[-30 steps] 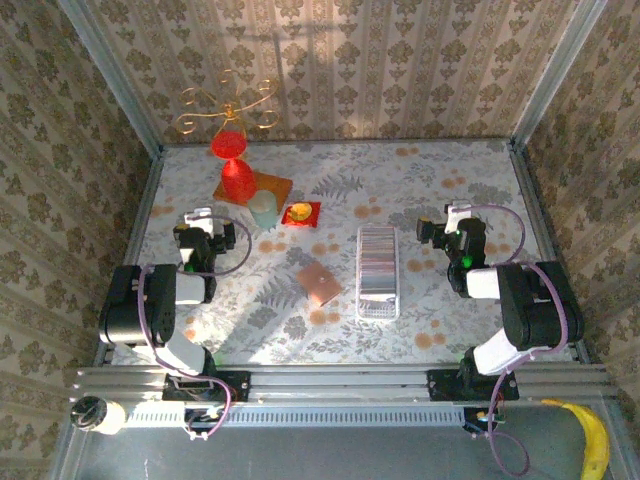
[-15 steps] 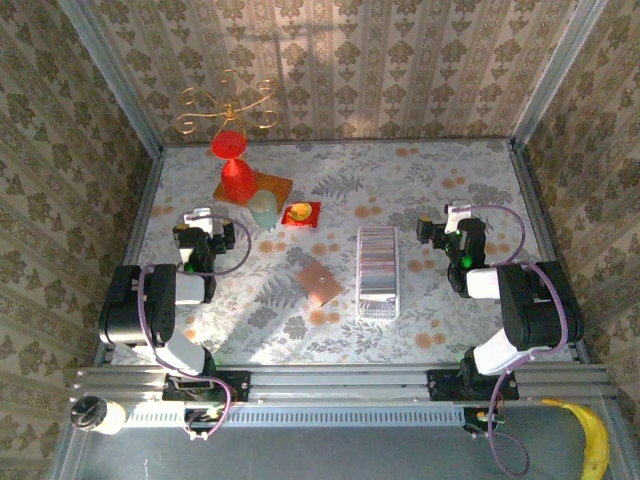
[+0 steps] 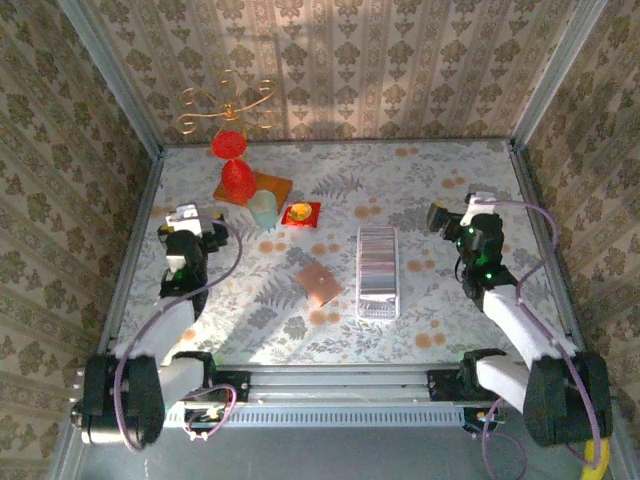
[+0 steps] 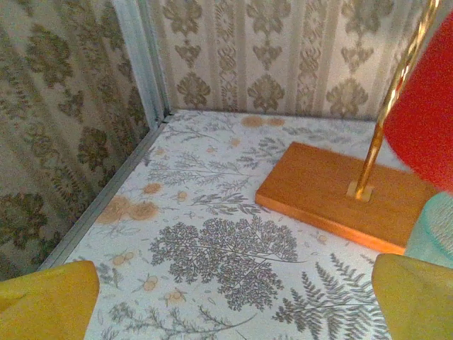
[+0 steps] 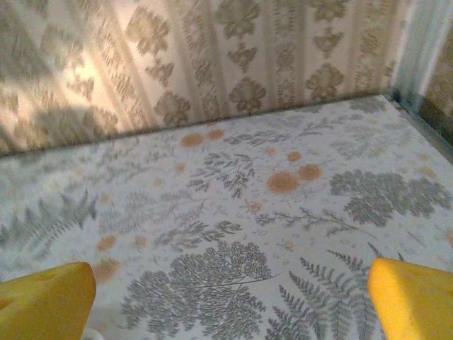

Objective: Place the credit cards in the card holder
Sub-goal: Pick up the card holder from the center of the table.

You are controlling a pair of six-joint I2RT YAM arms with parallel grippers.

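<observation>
Left end effector [image 3: 188, 214] and right end effector [image 3: 452, 216] are hovering, jaws spread wide and empty, at opposite sides of the desk [image 3: 440, 180], flanking the card holder [image 3: 319, 282] lying flat just left of the tray [image 3: 378, 262], likely leaving the middle free for a first reach.
</observation>
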